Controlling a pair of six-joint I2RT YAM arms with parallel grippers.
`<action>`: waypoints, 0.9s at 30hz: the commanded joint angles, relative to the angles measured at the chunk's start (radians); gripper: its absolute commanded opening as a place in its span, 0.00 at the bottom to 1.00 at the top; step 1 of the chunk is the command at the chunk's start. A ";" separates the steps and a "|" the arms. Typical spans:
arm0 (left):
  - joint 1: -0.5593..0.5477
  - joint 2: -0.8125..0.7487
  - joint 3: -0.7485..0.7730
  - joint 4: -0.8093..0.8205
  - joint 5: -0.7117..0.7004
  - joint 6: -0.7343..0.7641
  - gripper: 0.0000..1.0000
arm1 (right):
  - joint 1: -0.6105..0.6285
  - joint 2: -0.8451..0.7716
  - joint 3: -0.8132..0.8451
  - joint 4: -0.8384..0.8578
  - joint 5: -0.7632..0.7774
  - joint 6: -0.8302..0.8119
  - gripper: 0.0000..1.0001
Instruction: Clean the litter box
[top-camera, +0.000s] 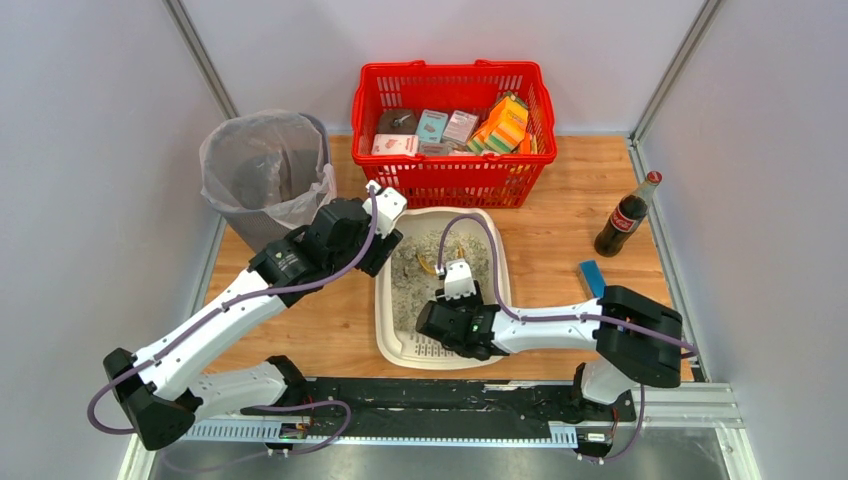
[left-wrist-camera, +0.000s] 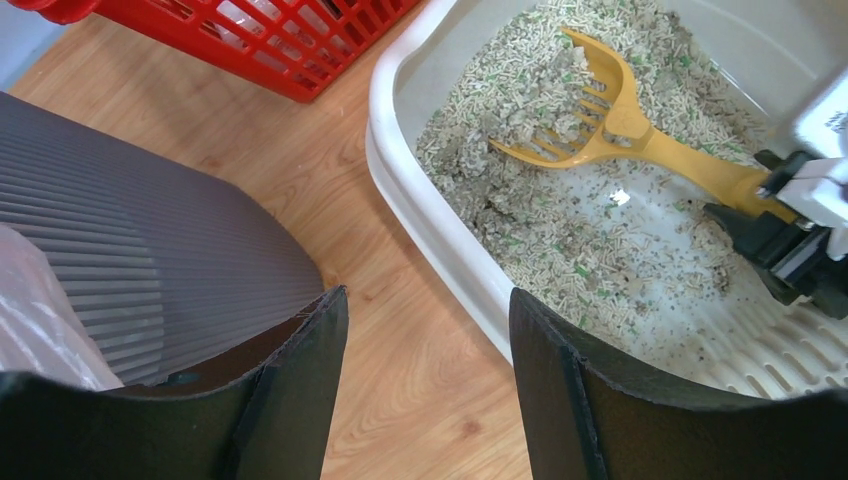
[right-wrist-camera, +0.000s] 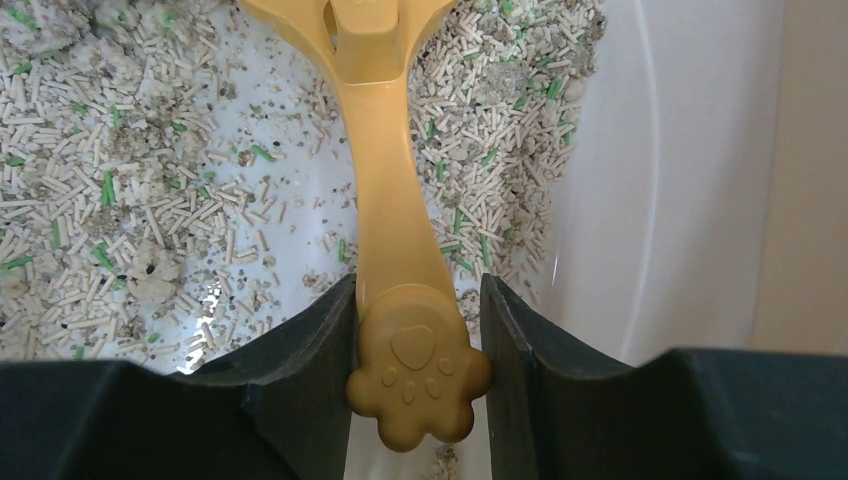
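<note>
On the wooden table (top-camera: 330, 335), seen from above, a red mesh basket (top-camera: 450, 186) sits at twelve o'clock, packed with small boxes (top-camera: 432, 126) and a stack of orange, green and yellow sponges (top-camera: 503, 123). At ten o'clock stands a grey ribbed bin (top-camera: 250, 222) lined with a clear bag (top-camera: 265, 135). A cola bottle (top-camera: 627, 215) with a red cap stands upright at two o'clock, and a small blue object (top-camera: 591, 277) lies near it, at three o'clock.
</note>
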 joint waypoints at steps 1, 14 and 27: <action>0.002 -0.035 -0.007 0.037 -0.014 0.016 0.68 | 0.003 0.057 0.063 -0.034 0.000 0.067 0.24; 0.002 -0.044 -0.012 0.037 0.009 0.012 0.69 | -0.012 -0.089 0.028 -0.028 -0.098 0.022 0.94; 0.002 -0.039 -0.015 0.035 0.026 0.010 0.70 | -0.170 -0.037 0.114 0.030 -0.229 -0.139 0.95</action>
